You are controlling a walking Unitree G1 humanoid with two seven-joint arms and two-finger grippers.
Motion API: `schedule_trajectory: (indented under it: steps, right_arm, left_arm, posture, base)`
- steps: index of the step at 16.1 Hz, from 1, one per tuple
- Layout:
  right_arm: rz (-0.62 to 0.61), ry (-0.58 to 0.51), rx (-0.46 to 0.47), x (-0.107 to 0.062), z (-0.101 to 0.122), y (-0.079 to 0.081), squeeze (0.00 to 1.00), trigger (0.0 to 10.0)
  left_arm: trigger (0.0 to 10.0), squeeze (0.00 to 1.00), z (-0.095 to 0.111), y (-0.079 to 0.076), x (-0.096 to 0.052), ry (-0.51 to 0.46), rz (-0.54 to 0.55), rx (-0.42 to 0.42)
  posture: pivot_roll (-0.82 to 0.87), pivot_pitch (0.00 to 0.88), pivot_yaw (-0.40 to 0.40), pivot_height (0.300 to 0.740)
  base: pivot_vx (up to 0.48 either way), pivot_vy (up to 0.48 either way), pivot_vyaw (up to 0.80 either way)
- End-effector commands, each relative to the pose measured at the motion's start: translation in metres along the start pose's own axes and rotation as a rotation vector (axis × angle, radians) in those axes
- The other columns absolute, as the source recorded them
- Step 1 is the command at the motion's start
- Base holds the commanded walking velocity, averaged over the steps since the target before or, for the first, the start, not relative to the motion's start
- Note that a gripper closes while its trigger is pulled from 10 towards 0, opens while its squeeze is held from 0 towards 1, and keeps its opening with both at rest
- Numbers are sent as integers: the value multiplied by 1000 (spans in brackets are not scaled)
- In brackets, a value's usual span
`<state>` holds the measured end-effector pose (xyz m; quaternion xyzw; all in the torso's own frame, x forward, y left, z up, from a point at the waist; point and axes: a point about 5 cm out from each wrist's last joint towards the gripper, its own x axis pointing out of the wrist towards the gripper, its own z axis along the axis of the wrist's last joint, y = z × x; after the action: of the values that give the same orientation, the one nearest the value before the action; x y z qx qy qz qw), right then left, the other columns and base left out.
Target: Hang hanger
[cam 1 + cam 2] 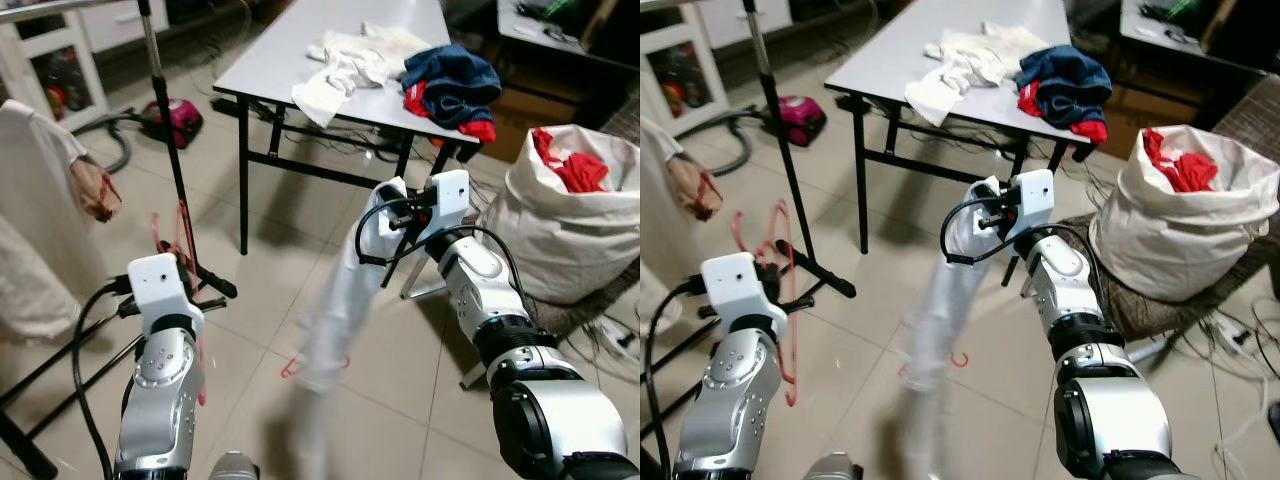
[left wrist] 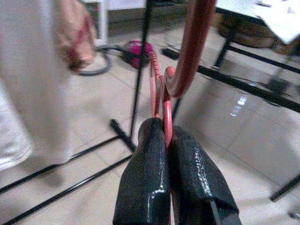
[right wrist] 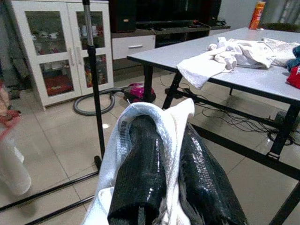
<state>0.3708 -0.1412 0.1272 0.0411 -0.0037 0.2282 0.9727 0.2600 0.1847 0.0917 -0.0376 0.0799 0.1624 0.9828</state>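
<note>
At two o'clock a pale cloth sack (image 1: 570,235) stands open, stuffed with red fabric (image 1: 565,165). On the grey surface (image 1: 290,50) at twelve o'clock lie crumpled white cloths (image 1: 350,60) and a dark blue garment (image 1: 452,80). The right gripper (image 3: 171,154) has its fingers clamped on a limp white garment (image 1: 335,310). The left gripper (image 2: 168,161) pinches the thin red wire hanger (image 2: 161,101) at nine o'clock, beside the black rack pole (image 1: 165,120).
</note>
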Motion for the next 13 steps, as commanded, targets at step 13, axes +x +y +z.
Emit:
schedule_trajectory:
  steps: [13]
  right_arm:
    - [-12,-20,-58,2,10,-6,0,10000]
  left_arm:
    - [10000,0,16,10,12,-43,38,133]
  posture:
    - [226,0,-114,740]
  base:
    - [0,-185,470]
